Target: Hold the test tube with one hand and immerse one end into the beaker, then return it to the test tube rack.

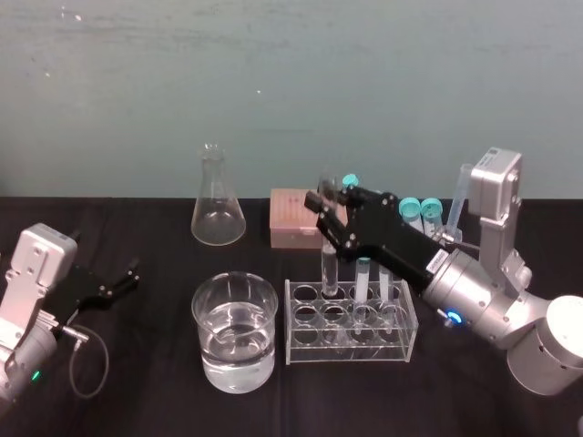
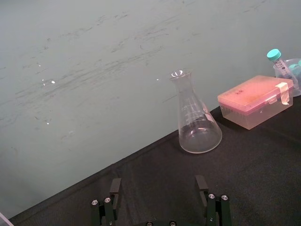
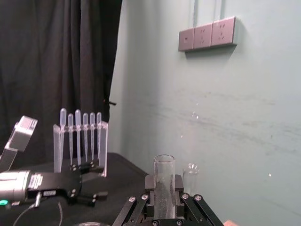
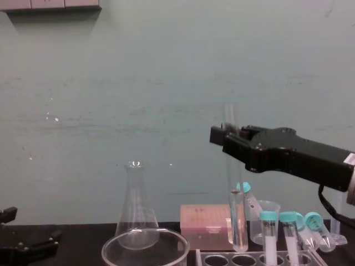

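Black fingers of the right tool (image 1: 326, 211) clamp the upright test tube (image 1: 328, 269), its round end just over a back hole at the test tube rack's (image 1: 351, 344) left end. The beaker (image 1: 197, 314) stands just beside the rack. The left tool (image 1: 127, 276) rests spread apart near the surface's (image 1: 146, 401) left edge.

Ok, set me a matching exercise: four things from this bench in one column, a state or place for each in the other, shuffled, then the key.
1. test tube
2. beaker
3. flask
4. left gripper

A. clear and empty, at the back
B. part full of clear liquid
C. open, at the table's left
D. held upright by the right gripper, over the rack

Pairs: 1-D, 2-B, 3-A, 4-C
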